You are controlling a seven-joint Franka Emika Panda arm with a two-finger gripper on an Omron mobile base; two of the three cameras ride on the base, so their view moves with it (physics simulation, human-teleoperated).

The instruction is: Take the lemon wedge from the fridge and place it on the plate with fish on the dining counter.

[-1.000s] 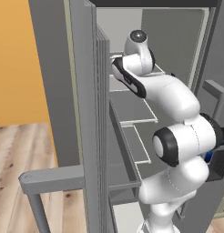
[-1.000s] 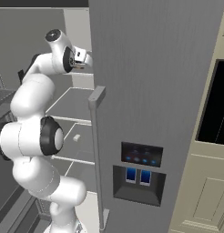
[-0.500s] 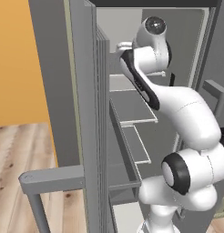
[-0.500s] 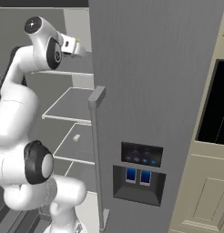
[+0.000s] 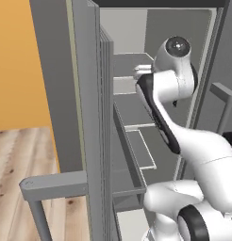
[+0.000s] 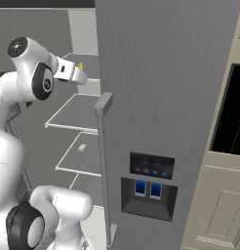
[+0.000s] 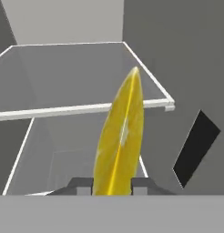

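Over the last second the arm has shifted inside the fridge (image 6: 156, 97): its wrist joint, first level with the upper shelf (image 6: 75, 113), still sits at about the same height. The gripper (image 6: 79, 73), earlier reaching deep toward the back, has drawn out toward the door opening, and the lemon wedge (image 7: 120, 136) now shows as a yellow tip between its fingertips.

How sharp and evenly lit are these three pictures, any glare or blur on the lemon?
Hand view: the lemon wedge is soft-edged and looms large between the fingertips, with a pale sheen along its middle. Right base view: flat, even light on the fridge door, no glare. Left base view: crisp, shadowless shelves.
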